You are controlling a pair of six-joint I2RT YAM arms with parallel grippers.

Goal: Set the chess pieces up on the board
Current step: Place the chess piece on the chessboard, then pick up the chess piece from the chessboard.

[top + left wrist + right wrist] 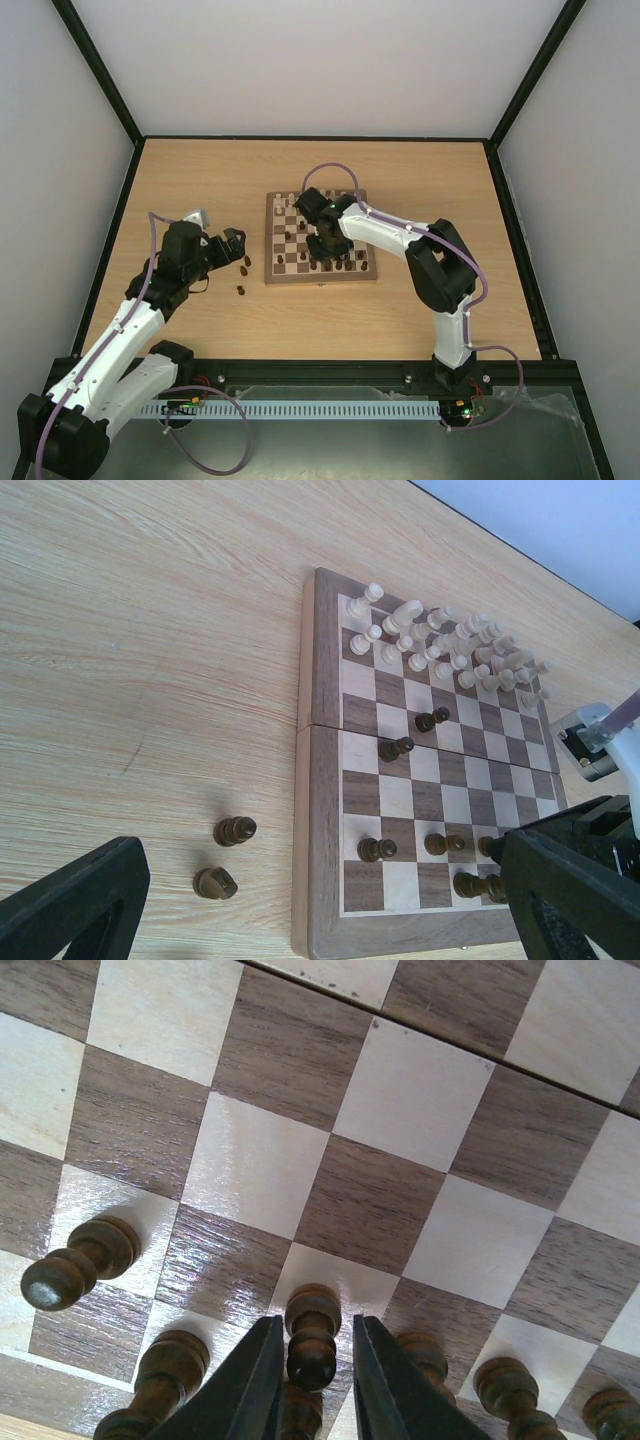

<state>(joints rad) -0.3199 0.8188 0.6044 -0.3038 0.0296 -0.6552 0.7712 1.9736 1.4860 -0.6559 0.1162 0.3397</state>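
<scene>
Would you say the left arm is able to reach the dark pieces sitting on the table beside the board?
Probably yes: the left hand is open just above the dark pieces, with bare table around them and nothing in between.

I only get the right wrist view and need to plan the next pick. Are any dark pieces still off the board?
Observer: Yes, at least two dark pieces sit on the table, just outside the board on the left arm's side.
Operator: Is the left gripper ready for them?
Observer: The left gripper is wide open and holds nothing, close beside those pieces.
</scene>
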